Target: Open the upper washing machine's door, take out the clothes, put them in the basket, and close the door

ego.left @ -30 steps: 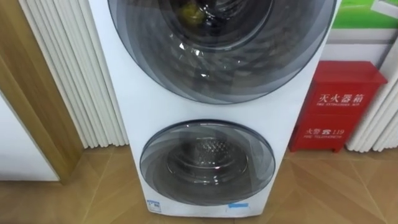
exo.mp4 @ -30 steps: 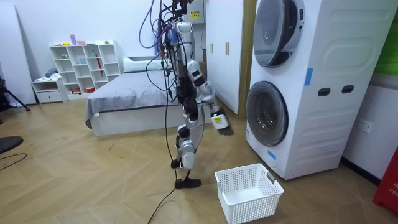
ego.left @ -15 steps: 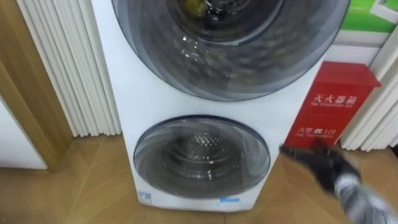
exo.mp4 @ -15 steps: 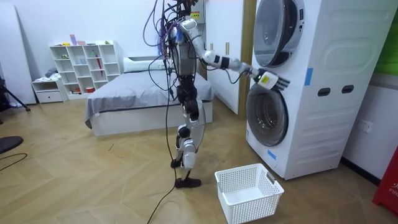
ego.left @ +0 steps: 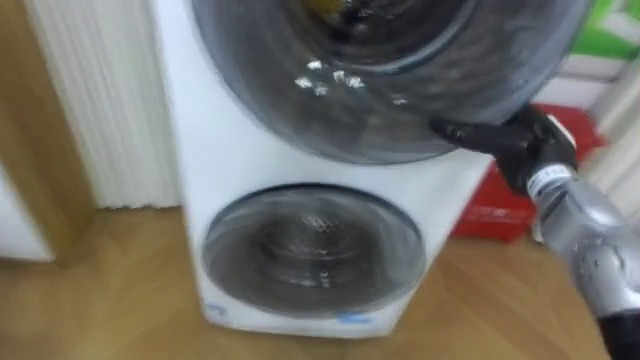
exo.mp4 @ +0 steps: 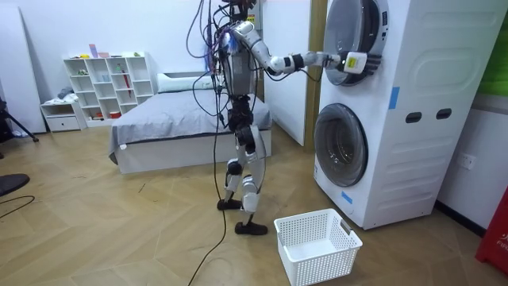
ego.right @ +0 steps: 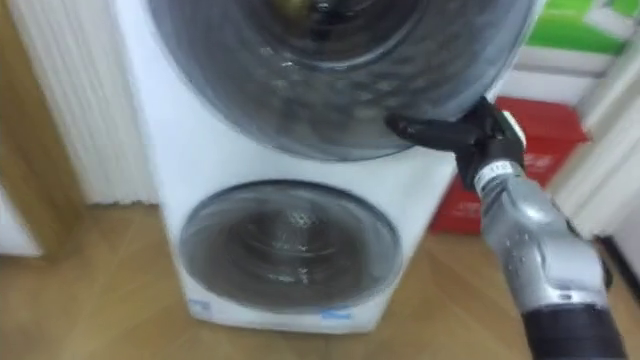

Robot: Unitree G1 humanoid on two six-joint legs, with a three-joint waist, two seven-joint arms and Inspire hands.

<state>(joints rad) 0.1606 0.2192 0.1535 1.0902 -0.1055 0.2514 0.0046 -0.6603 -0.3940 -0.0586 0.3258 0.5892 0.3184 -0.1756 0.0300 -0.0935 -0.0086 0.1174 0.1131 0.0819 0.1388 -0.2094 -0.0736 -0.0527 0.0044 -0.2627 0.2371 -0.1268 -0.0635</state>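
Reaching up from lower door — right robot hand [ego.left: 517, 146] now at upper door [ego.left: 385, 95] rim.

The wooden floor [exo.mp4: 119, 230] carries everything here. Reading the room view as a clock face centred on the white lattice basket [exo.mp4: 317, 248], which sits directly on the boards: the stacked washing machine [exo.mp4: 413, 135] stands on the floor at 1 o'clock, just beside the basket. The robot stands at 9 o'clock, one foot near the basket's corner. A bed [exo.mp4: 175, 131] with a grey cover rests at 10 o'clock, well apart. A white shelf unit [exo.mp4: 107, 83] holding small items stands beyond the bed against the wall, with a low white cabinet [exo.mp4: 62, 116] beside it. A red box [exo.mp4: 496, 238] stands on the floor at 3 o'clock
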